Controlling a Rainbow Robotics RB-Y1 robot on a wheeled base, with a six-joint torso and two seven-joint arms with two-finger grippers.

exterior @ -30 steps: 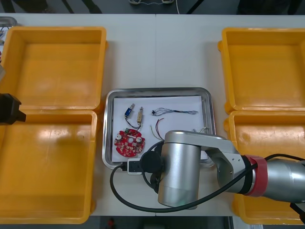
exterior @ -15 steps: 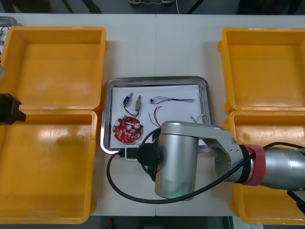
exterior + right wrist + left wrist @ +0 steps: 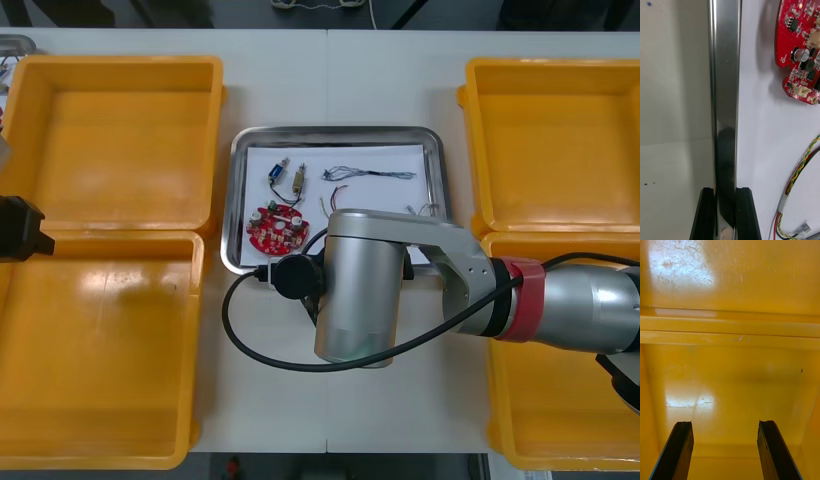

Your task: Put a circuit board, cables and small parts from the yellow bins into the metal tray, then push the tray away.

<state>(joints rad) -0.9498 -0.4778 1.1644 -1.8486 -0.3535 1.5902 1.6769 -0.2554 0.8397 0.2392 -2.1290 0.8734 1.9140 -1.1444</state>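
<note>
Yellow bins (image 3: 120, 140) down both sides. Metal tray (image 3: 338, 131) upper middle on counter, lower rim clenched by right gripper (image 3: 725, 191); left gripper (image 3: 725, 423) released, far left. Circuit board (image 3: 276, 226), cables (image 3: 368, 175) inside. Might slip off thin rim, twisting tray into a bin.

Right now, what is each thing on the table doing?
metal tray: loaded, near rim pinched
right pincer: shut on the tray's rim
left pincer: open, over a yellow bin
round red circuit board: flat in the tray
cables: loose in the tray
small metal parts: lying in the tray
yellow bins: empty where visible
</note>
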